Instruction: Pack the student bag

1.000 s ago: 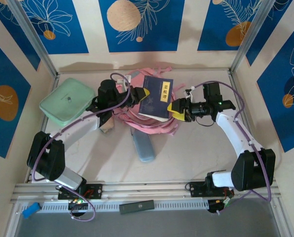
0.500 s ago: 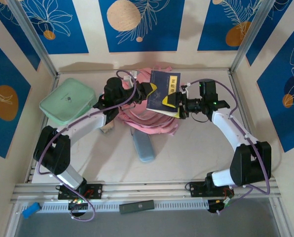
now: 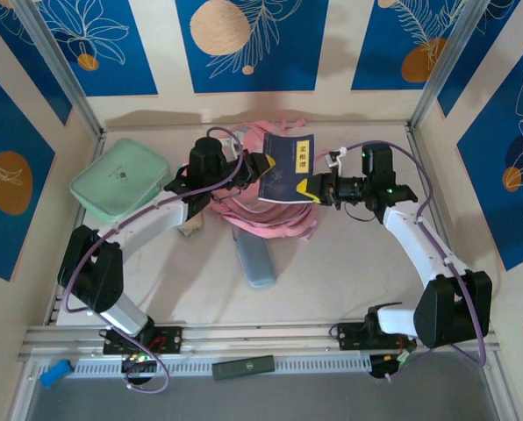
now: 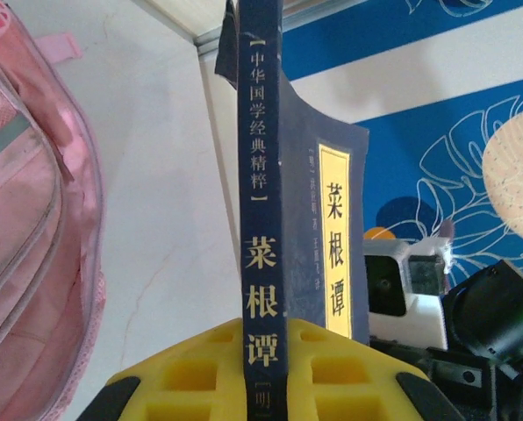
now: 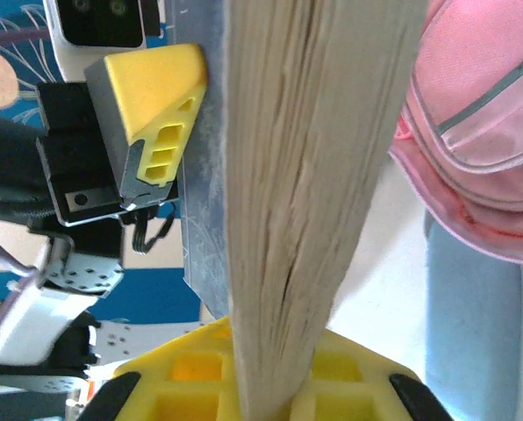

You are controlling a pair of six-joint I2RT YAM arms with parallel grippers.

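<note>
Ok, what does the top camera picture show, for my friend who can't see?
Two robot arms hold a dark blue book between them, jaws shut on opposite edges, over a pink student bag. A mint green case lies left, a blue pouch nearer the arms.

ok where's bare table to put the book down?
Free: table near-right, between blue pouch and right arm; near-left, between pouch and left arm. Crowded: back centre, with student bag, book, left pincer and right pincer; mint case takes back left.

book [image 3: 288,167] above student bag [image 3: 244,209], case [image 3: 119,180] left, pouch [image 3: 254,256] before
</note>
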